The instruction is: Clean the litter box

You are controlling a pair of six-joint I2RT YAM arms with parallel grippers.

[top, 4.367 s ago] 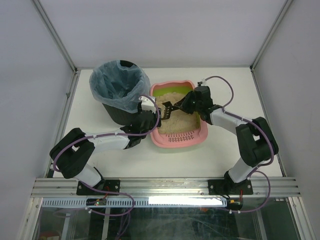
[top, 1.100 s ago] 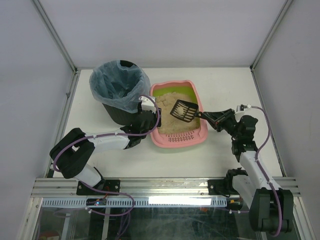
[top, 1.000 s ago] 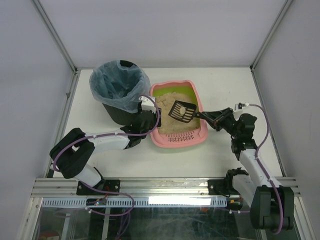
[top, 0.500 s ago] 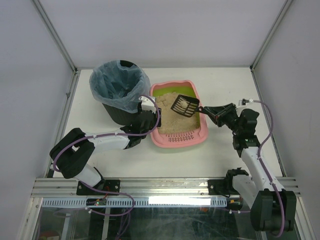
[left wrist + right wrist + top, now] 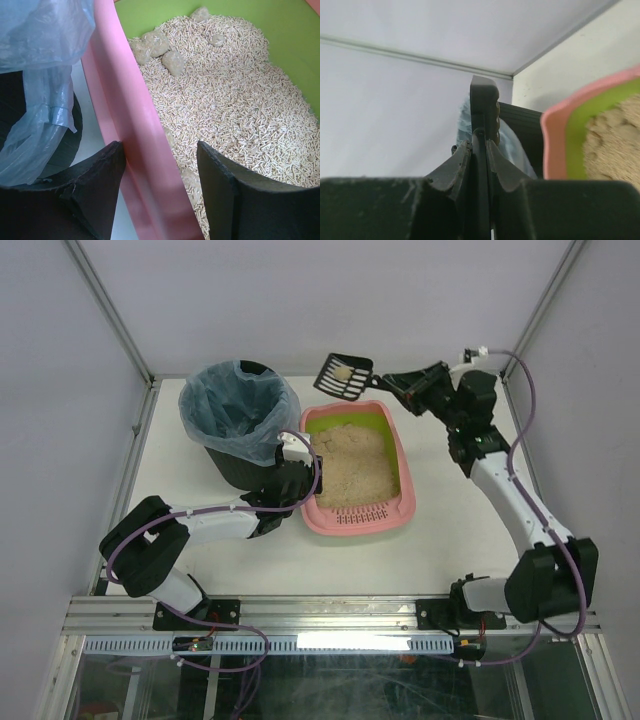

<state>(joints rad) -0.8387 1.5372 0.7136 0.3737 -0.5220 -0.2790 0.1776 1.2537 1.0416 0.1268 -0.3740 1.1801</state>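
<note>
At far left we list a black round bin lined with a blue plastic bag (image 5: 238, 420). Next, the left gripper (image 5: 160, 147) straddles the left wall of the pink plastic litter box (image 5: 350, 525), mid-table; whether it pinches, we cannot tell. A small black slotted scoop (image 5: 343, 375) bearing a pale clump hangs beyond the box, its handle clamped by the right gripper (image 5: 398, 387).

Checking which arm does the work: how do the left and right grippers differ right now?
The left gripper sits low, jaws straddling the litter box wall; the right gripper is raised beyond the box's far end. The right is shut on the scoop handle, a clump on the scoop; whether the left clamps is unclear. Both have black jaws.
</note>
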